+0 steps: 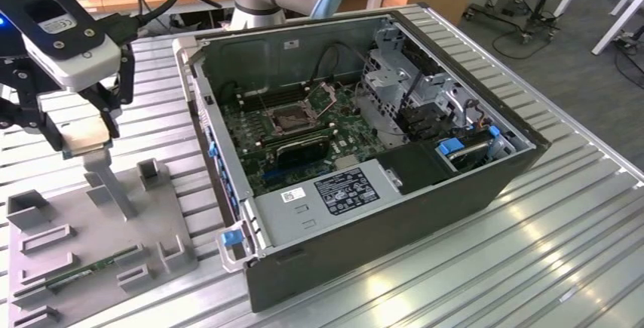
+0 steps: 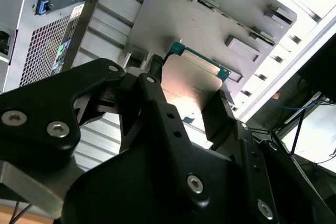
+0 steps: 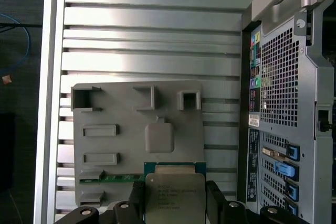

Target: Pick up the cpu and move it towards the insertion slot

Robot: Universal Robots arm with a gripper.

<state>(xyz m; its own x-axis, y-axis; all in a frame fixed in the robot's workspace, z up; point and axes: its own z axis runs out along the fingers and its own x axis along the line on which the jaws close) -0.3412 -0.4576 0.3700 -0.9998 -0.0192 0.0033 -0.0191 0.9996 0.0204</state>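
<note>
Silvery cpu (image 3: pixel 175 195), thin green rim

The cpu (image 1: pixel 86 144) (image 2: pixel 191 85) (image 3: pixel 175 198) is a flat square chip with a silvery metal top and a thin green rim. It is clamped between the 2 fingers of the gripper (image 1: pixel 84 136), above the grey fixture plate (image 1: pixel 90 237). The insertion slot (image 1: pixel 292 117) is a square silvery frame with a dark centre. It lies on the motherboard (image 1: pixel 342 143), well apart toward the exterior view's right.
</note>
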